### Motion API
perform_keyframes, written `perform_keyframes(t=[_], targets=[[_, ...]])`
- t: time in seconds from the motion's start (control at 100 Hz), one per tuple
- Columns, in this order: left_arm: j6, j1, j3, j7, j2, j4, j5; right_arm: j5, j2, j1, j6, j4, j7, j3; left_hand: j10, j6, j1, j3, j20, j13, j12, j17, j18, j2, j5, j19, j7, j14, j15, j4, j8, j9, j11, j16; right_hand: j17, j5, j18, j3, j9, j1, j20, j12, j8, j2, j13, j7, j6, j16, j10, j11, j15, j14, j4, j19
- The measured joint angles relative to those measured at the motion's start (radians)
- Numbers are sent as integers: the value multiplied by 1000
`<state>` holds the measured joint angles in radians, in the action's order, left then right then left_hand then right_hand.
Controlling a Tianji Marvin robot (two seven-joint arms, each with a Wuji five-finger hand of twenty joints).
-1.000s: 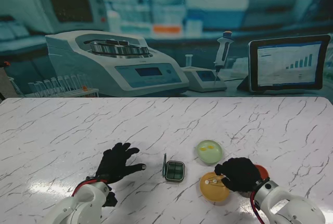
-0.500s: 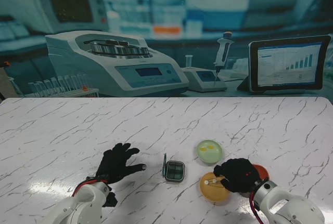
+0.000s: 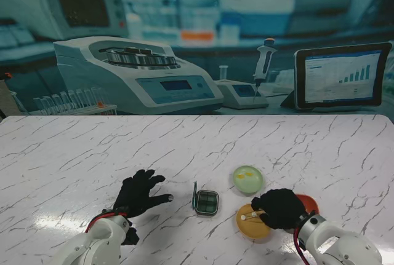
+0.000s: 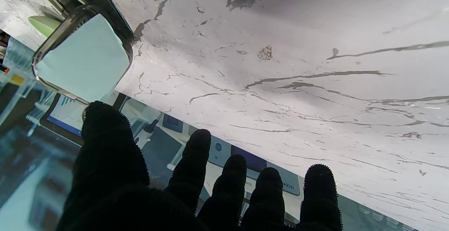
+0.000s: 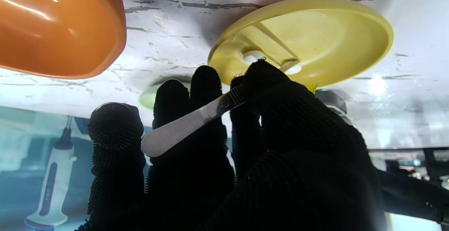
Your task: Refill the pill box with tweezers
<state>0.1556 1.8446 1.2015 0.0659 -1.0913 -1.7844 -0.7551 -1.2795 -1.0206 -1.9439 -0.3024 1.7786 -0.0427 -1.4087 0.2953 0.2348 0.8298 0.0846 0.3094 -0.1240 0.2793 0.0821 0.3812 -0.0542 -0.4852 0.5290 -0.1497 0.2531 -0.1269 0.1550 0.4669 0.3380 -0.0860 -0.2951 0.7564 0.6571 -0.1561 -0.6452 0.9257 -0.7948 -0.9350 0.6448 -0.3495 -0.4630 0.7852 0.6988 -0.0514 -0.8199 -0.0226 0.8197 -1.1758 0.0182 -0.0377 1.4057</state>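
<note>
The small dark pill box (image 3: 206, 202) lies with its lid up (image 4: 82, 57) in the middle of the marble table. My right hand (image 3: 280, 208) in its black glove is shut on steel tweezers (image 5: 191, 122), whose tips reach over the yellow dish (image 3: 253, 222) holding white pills (image 5: 253, 55). A pale green dish (image 3: 247, 178) with yellow pills sits farther from me. An orange dish (image 3: 308, 203) shows partly behind the right hand. My left hand (image 3: 140, 192) hovers above the table to the left of the pill box, fingers spread, holding nothing.
A printed lab backdrop with a centrifuge, pipette and tablet stands along the table's far edge (image 3: 197, 116). Bare marble stretches across the far half and the left side of the table.
My right hand with the tweezers has crept slightly to the left over the yellow dish. The left hand and pill box have not moved.
</note>
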Motion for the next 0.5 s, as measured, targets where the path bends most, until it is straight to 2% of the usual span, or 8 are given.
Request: perform_keyframes(t=[0.16, 0.39, 0.5], targets=[[-1, 0, 0, 2, 0, 2, 3, 2, 0, 2, 0, -3, -5, 4, 0, 0, 0, 0, 0, 0, 0, 0, 0, 0, 0, -10, 0, 0, 0, 0, 0, 0, 0, 0, 3, 0, 0, -2, 0, 0, 0, 2, -1, 1, 0, 0, 9, 0, -1, 0, 0, 0, 0, 2], [-2, -1, -1, 2, 0, 4, 3, 3, 0, 5, 1, -8, -14, 10, 0, 0, 0, 0, 0, 0, 0, 0, 0, 0, 0, -10, 0, 0, 0, 0, 0, 0, 0, 0, 38, 0, 0, -2, -2, 0, 0, 13, -1, -5, 0, 74, 8, -1, -4, 15, -4, 0, 0, 25], [-3, -1, -1, 2, 0, 5, 3, 8, 0, 6, 2, -10, -14, 10, 0, 0, 0, 0, 0, 0, -1, 0, 0, 0, 0, -10, 0, 0, 0, 0, 0, 0, 0, 0, 51, 3, 0, -2, 0, 0, 0, 13, -26, -6, 20, 76, 0, -11, -4, 28, -15, 0, 0, 38]])
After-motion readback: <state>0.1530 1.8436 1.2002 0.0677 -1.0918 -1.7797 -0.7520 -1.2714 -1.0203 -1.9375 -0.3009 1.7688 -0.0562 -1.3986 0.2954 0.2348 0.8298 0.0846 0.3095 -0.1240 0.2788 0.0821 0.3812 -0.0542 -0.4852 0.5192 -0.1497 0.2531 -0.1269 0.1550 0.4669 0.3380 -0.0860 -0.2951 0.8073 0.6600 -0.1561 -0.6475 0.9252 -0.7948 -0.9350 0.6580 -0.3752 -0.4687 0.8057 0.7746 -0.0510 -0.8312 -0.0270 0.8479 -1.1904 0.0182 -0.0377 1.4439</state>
